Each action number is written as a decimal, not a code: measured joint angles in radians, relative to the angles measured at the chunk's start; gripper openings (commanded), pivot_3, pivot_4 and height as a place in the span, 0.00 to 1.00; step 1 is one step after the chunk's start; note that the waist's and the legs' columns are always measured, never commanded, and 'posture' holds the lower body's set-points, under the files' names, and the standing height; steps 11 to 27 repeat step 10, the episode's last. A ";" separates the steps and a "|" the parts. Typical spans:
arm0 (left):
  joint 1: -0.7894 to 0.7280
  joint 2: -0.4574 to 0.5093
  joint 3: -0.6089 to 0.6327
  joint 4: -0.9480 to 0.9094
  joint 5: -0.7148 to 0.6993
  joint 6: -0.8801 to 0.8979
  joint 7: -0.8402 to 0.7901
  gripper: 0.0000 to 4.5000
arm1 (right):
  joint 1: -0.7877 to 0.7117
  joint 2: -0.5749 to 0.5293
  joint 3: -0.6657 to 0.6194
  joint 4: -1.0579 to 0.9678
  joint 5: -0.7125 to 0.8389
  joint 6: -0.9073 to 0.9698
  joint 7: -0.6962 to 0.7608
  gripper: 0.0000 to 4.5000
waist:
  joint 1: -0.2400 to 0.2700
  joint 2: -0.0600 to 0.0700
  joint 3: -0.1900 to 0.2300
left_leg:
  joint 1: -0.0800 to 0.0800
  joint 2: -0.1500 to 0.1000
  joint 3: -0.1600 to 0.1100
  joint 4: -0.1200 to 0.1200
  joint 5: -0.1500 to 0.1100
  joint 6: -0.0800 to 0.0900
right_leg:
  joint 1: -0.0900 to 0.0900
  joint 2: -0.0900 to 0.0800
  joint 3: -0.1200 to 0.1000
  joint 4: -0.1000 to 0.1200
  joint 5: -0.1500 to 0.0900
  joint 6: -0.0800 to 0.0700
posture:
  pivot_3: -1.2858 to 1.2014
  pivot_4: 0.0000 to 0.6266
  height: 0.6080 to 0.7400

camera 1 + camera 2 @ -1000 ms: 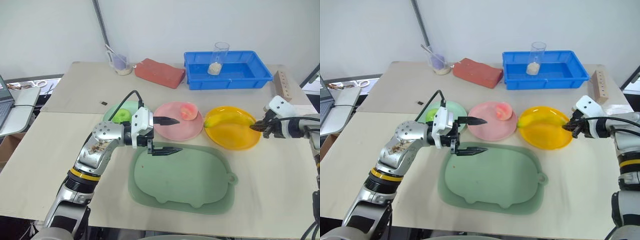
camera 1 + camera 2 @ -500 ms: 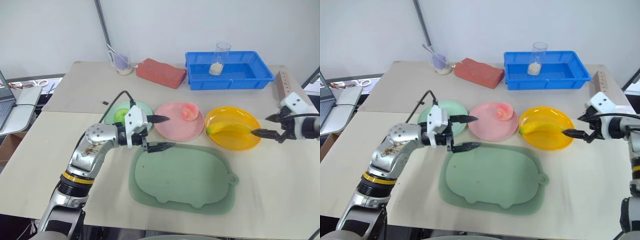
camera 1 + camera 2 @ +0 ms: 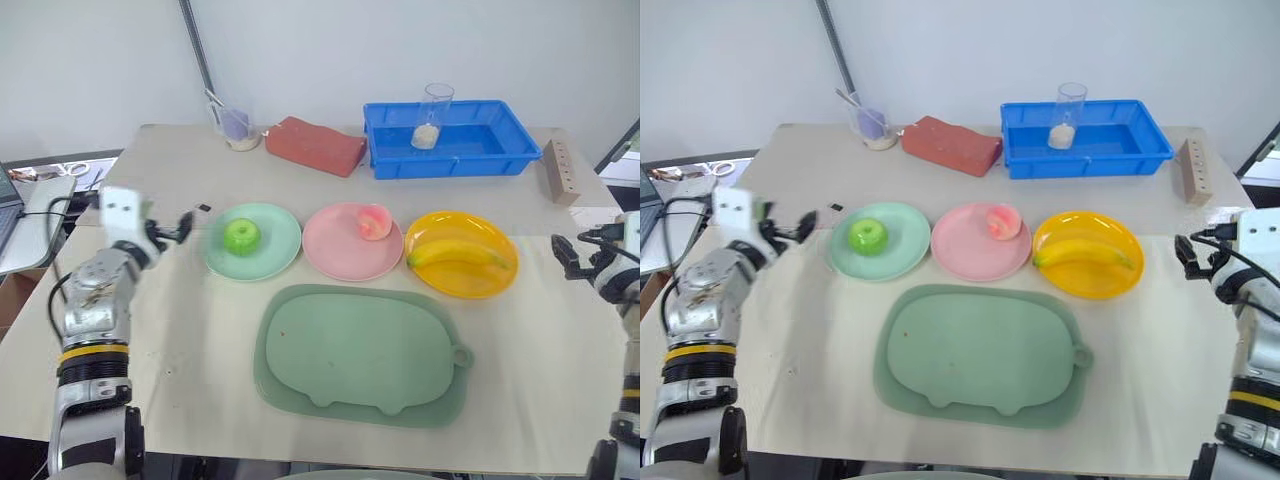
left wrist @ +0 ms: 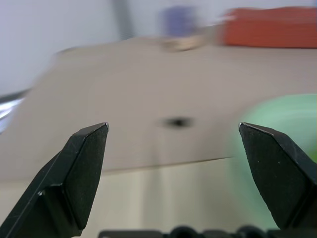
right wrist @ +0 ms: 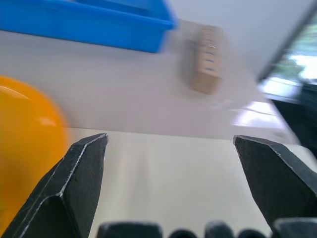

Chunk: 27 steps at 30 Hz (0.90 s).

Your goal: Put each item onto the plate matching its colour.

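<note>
I see my left gripper (image 3: 185, 226) spread wide and empty, left of the mint green round plastic plate (image 3: 276, 252) holding the glossy green toy apple (image 3: 241, 237). The pink peach-like fruit (image 3: 375, 222) sits on the pale pink plate (image 3: 335, 250). The long yellow toy banana (image 3: 458, 254) lies crosswise on the yellow-orange plate (image 3: 470, 285), its long axis running left to right. My right gripper (image 3: 567, 258) hangs wide open and empty beyond it.

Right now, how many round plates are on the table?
3, in a row: green plate holding the apple, pink plate holding the peach, yellow plate holding the banana.

Sage tray (image 3: 360, 355) bare before plates (image 3: 352, 243)
</note>
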 measured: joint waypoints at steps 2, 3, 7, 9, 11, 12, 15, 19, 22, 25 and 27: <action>0.000 0.002 0.035 0.076 0.021 -0.050 0.080 1.00 | -0.012 0.014 0.010 0.058 -0.021 -0.072 -0.050 1.00 | 0.003 -0.001 -0.001 | 0.001 0.000 0.000 0.000 0.000 0.000 | 0.000 0.000 0.000 0.000 0.000 0.000 | 0.52 0.24 1.00; 0.000 0.001 0.043 0.101 0.025 -0.066 0.106 1.00 | -0.016 0.023 0.016 0.082 -0.024 -0.097 -0.065 1.00 | 0.004 -0.001 -0.001 | 0.001 0.000 0.000 0.000 0.000 0.000 | 0.001 0.000 -0.001 0.000 0.000 0.000 | 0.52 0.24 1.00; 0.000 -0.012 0.046 0.162 0.044 -0.113 0.176 1.00 | -0.050 0.032 0.037 0.199 -0.025 -0.164 -0.105 1.00 | 0.006 -0.001 -0.002 | 0.001 -0.001 0.000 -0.001 0.001 -0.001 | 0.001 -0.001 -0.001 0.000 0.000 0.000 | 0.52 0.24 1.00; 0.001 -0.023 0.048 0.170 0.043 -0.129 0.188 1.00 | -0.067 0.032 0.037 0.240 -0.023 -0.185 -0.122 1.00 | 0.006 -0.001 -0.002 | 0.001 -0.001 0.000 -0.002 0.001 -0.002 | 0.001 -0.001 -0.001 0.000 0.000 0.000 | 0.52 0.24 1.00; 0.001 -0.028 0.049 0.171 0.040 -0.131 0.189 1.00 | -0.084 0.034 0.036 0.268 -0.022 -0.190 -0.139 1.00 | 0.004 -0.001 -0.002 | 0.001 -0.001 0.000 -0.003 0.001 -0.002 | 0.001 -0.001 -0.001 0.000 0.000 0.000 | 0.52 0.24 1.00; 0.001 -0.028 0.049 0.171 0.040 -0.131 0.189 1.00 | -0.084 0.034 0.036 0.268 -0.022 -0.190 -0.139 1.00 | 0.004 -0.001 -0.002 | 0.001 -0.001 0.000 -0.003 0.001 -0.002 | 0.001 -0.001 -0.001 0.000 0.000 0.000 | 0.52 0.24 1.00; 0.001 -0.028 0.049 0.171 0.040 -0.131 0.189 1.00 | -0.084 0.034 0.036 0.268 -0.022 -0.190 -0.139 1.00 | 0.004 -0.001 -0.002 | 0.001 -0.001 0.000 -0.003 0.001 -0.002 | 0.001 -0.001 -0.001 0.000 0.000 0.000 | 0.52 0.24 1.00; 0.001 -0.028 0.049 0.171 0.040 -0.131 0.189 1.00 | -0.084 0.034 0.036 0.268 -0.022 -0.190 -0.139 1.00 | 0.004 -0.001 -0.002 | 0.001 -0.001 0.000 -0.003 0.001 -0.002 | 0.001 -0.001 -0.001 0.000 0.000 0.000 | 0.52 0.24 1.00; 0.001 -0.028 0.049 0.171 0.040 -0.131 0.189 1.00 | -0.084 0.034 0.036 0.268 -0.022 -0.190 -0.139 1.00 | 0.004 -0.001 -0.002 | 0.001 -0.001 0.000 -0.003 0.001 -0.002 | 0.001 -0.001 -0.001 0.000 0.000 0.000 | 0.52 0.24 1.00; 0.001 -0.028 0.049 0.171 0.040 -0.131 0.189 1.00 | -0.084 0.034 0.036 0.268 -0.022 -0.190 -0.139 1.00 | 0.004 -0.001 -0.002 | 0.001 -0.001 0.000 -0.003 0.001 -0.002 | 0.001 -0.001 -0.001 0.000 0.000 0.000 | 0.52 0.24 1.00; 0.001 -0.028 0.049 0.171 0.040 -0.131 0.189 1.00 | -0.084 0.034 0.036 0.268 -0.022 -0.190 -0.139 1.00 | 0.004 -0.001 -0.002 | 0.001 -0.001 0.000 -0.003 0.001 -0.002 | 0.001 -0.001 -0.001 0.000 0.000 0.000 | 0.52 0.24 1.00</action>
